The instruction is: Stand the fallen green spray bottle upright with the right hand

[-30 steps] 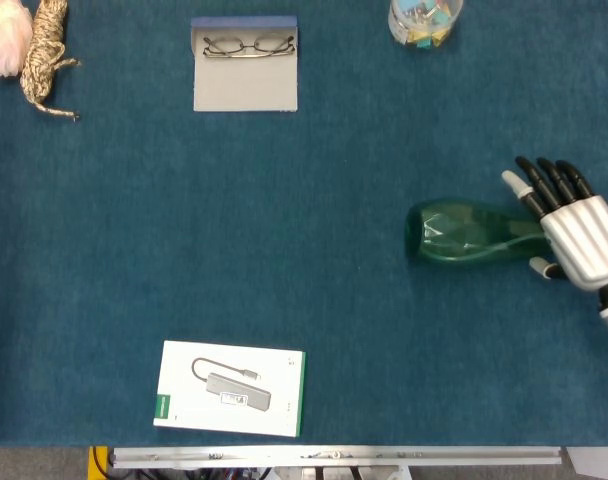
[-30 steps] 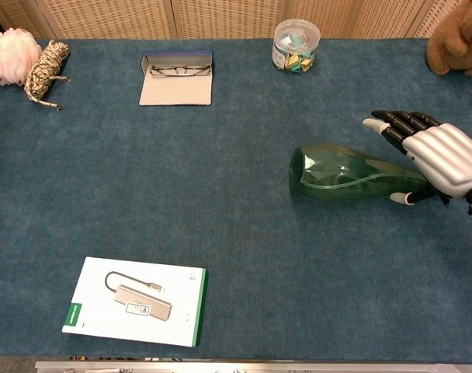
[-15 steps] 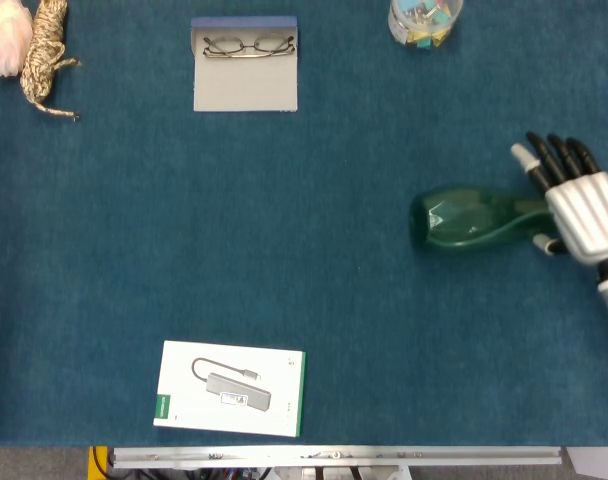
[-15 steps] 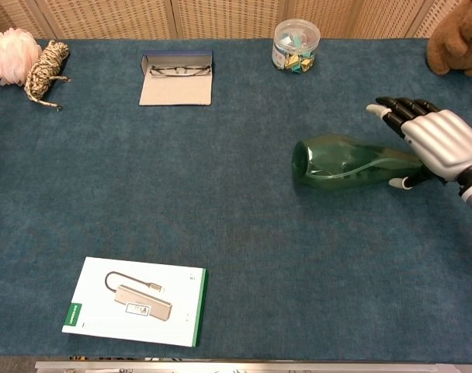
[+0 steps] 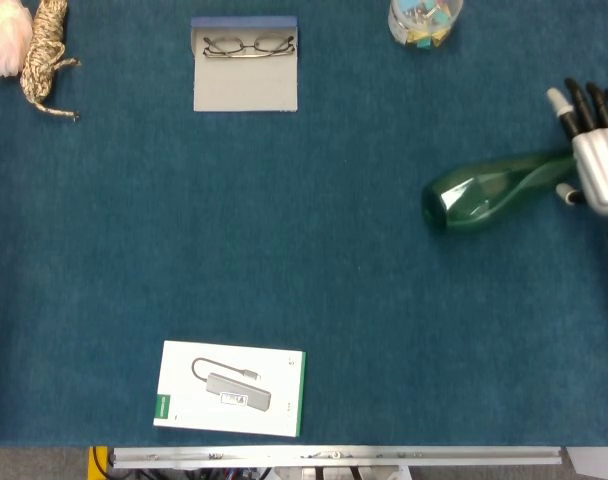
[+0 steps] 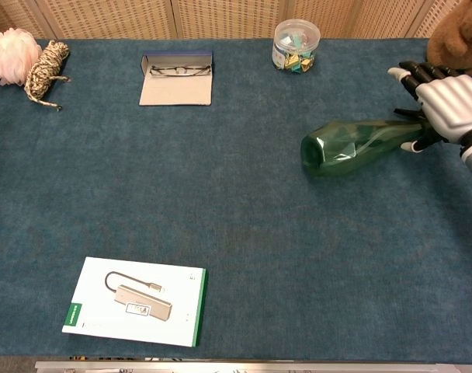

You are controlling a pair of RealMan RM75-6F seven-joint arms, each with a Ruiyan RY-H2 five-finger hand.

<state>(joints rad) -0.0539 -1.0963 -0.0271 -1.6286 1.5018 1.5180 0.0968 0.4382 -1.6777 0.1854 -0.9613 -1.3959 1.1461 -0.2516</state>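
Note:
The green spray bottle (image 5: 484, 190) (image 6: 352, 144) lies on the blue table cloth, its wide base pointing left and its neck end to the right. My right hand (image 5: 596, 160) (image 6: 445, 105) holds the neck at the right edge of both views, with the fingers stretched over the top and the thumb underneath. The hand hides the bottle's spray head. The base still seems to touch the cloth.
Glasses on a grey case (image 5: 246, 60) and a jar of clips (image 5: 424, 18) stand at the back. Twine (image 6: 46, 68) and a pink puff (image 6: 9, 54) lie back left, and a white adapter box (image 5: 231, 388) front left. A brown plush (image 6: 457, 39) sits just behind my right hand.
My right hand has moved back and to the right, dragging the bottle's neck along. The bottle has swung round on the cloth, still lying flat, and its base has slid slightly right.

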